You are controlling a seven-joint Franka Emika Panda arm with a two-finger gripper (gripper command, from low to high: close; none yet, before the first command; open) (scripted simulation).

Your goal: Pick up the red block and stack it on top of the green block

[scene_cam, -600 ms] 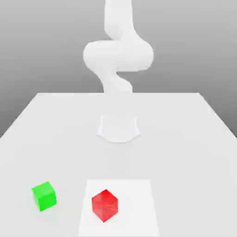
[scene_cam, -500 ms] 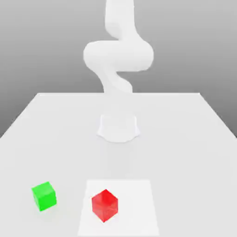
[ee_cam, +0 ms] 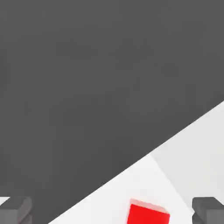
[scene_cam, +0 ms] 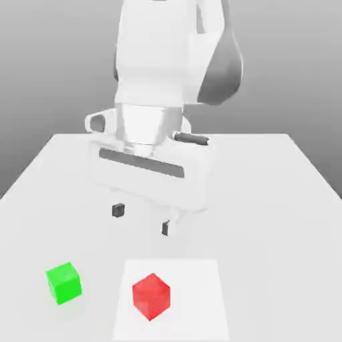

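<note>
Hanging above the pale bench (scene_cam: 267, 227), the tool (scene_cam: 141, 220) is seen with its fingers spread apart — nothing is held between them. The red block (scene_cam: 151, 296) is set down on a white square patch (scene_cam: 197, 300) (brighter than the surface around it), nearer the exterior view's left edge of that patch. The green block (scene_cam: 64, 283) is placed on the bare bench, farther left — backed by a plain grey wall (scene_cam: 294, 67).

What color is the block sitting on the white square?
Red; it shows best in the exterior view.
</note>
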